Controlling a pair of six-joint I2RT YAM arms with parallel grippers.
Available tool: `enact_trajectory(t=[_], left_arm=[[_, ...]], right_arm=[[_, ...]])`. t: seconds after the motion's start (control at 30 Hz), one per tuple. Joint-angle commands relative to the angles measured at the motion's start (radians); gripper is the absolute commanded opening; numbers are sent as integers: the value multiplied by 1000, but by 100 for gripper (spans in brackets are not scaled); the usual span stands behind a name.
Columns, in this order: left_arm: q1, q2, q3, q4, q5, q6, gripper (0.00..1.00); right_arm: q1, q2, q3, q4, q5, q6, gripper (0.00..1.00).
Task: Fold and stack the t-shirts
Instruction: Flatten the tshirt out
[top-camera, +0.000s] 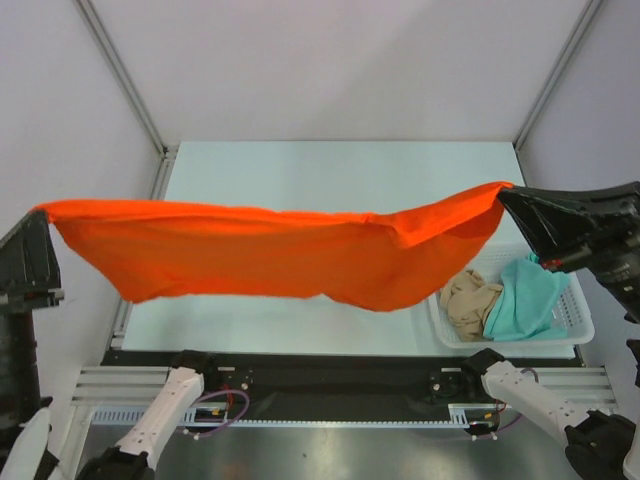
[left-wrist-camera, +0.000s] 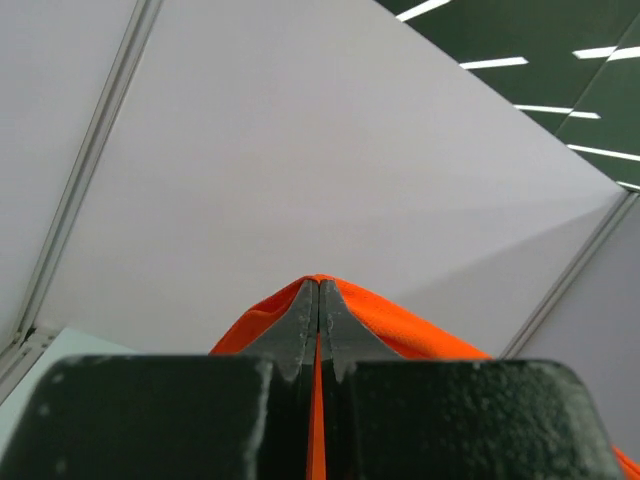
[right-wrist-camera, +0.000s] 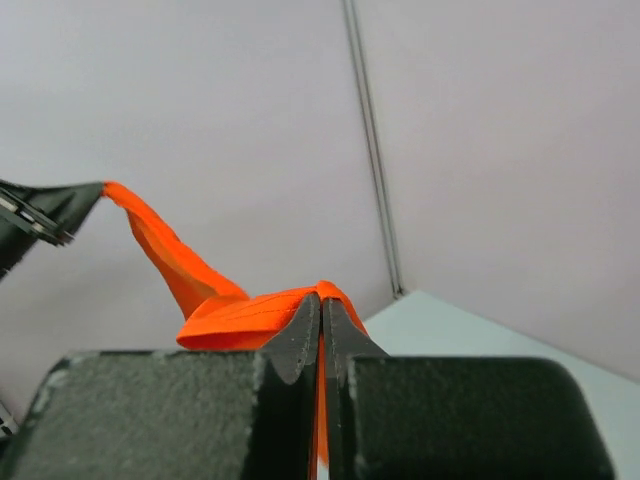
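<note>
Beneath the orange shirt (top-camera: 270, 250), the table's (top-camera: 330, 170) middle is hidden.

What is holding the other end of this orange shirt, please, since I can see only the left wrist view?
Observer: The right gripper, jaws shut, holds the other end of the orange-red t-shirt up in the air.
Operator: Is the cloth stretched out?
Observer: Yes, it spans the table from side to side; its top edge dips slightly in the middle.
Operator: Where are the other shirts?
Observer: The teal-green t-shirt and the beige-tan t-shirt lie crumpled in the white basket at the table's right.
</note>
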Motion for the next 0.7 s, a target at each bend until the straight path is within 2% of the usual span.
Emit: enact_trajectory(t=[0.0,0.1,0.27,0.4,0.5,0.6,0.67], left_arm=[[-7,-62,-154,144,58,18,0],[-5,-14,-172,129,57,2,0],[-5,188,-68,45,86,-41,0],[-7,202,-30,65,101,-41,0],[-7,251,15,-13,69,-48,0],[-7,231,-10,84,181,-85,0],[-5,224,-30,102,173,-93,0]], right_arm=[[-3,-8,1,104,-48,19,0],[-3,20,-28,149,-37,0,0],[-2,112,-59,120,18,-56,0],[-2,126,-17,108,32,-43,0],[-3,147,38,52,64,-76,0],[-3,169,99,22,61,-75,0],[-2,166,109,15,66,-66,0]])
